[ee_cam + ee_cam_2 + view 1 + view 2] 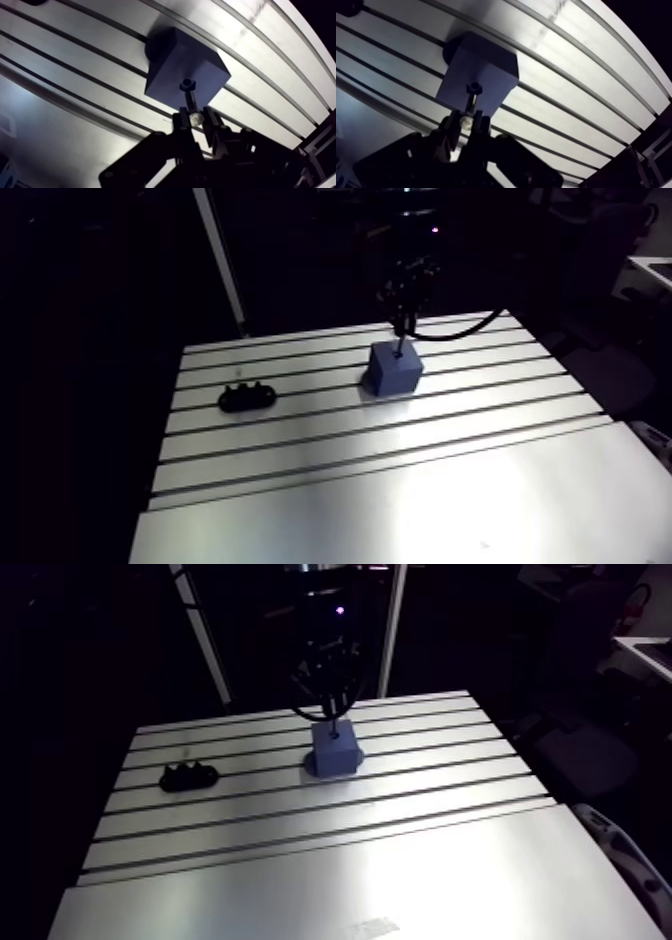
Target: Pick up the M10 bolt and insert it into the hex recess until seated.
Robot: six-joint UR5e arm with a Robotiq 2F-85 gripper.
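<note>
"Holding anything, was the gripper point(196, 119)?" asked the trainee.

"Yes. Its two fingers were closed on the head of the bolt point(190, 99), pinching it so that the shank pointed down and away."

"And where was the head?"

"Between the fingers, above the blue block point(170, 57). The tip of the shank looked to be at the mouth of the recess, or just started in. The recess was in view, but I couldn't tell how deep the tip sat."

"So the insertion was the job in hand. How should it have been done well?"

"Slowly, I'd have said. Keep the shank square to the block's top and press straight down. If the flats caught, turn the wrist a little until the hexagon dropped in. Let go only once the head bottomed out. I saw nothing clamping the block to the slotted table point(265, 80), so a sideways push might have shoved it."

"Anything else nearby?"

"A small black holder point(246, 396), well apart along the table and out of the way."
</note>
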